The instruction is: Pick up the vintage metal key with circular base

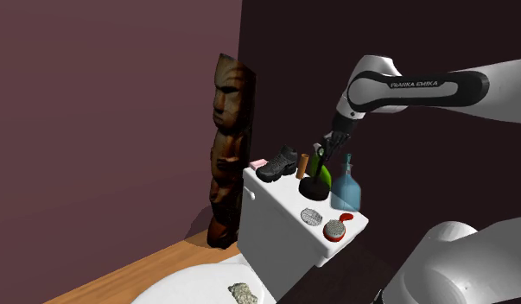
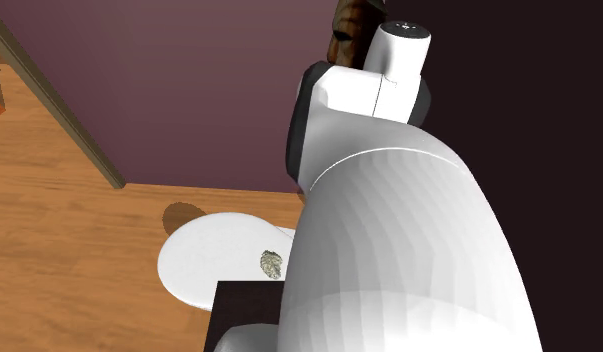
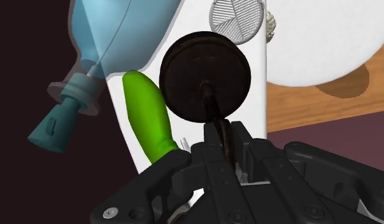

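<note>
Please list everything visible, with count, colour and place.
key: one, dark, beside the bottle
bottle: one, clear blue, on the white box
green object: one, beside the key
shoe: one, black, on the box
cylinder: one, brown, beside the shoe
mesh disc: one, grey, on the box
round item: one, red-white, box corner
statue: one, brown, by the wall
grey lump: one, on the round white surface
gripper: one, black, shut on the key's shaft
arm: one, white, above the box

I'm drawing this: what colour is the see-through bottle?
The translucent bottle is light blue; wrist view shows best.
</note>
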### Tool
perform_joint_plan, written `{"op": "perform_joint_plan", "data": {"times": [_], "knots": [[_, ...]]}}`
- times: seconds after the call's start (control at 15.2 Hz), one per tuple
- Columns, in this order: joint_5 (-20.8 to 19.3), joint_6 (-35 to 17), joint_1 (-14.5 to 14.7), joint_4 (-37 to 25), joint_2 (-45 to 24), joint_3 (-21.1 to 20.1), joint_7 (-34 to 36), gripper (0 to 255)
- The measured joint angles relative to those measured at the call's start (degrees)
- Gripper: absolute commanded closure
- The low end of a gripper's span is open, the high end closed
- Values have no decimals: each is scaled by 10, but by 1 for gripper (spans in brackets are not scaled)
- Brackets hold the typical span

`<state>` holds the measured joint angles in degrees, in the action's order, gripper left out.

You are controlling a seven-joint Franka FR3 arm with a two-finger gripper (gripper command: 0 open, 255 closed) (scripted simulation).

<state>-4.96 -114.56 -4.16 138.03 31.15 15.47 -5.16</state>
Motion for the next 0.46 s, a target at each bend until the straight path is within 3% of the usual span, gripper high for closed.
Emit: {"op": "perform_joint_plan", "data": {"times": [0.46], "knots": [[3,51,2,-47,4,-5,2,255]]}}
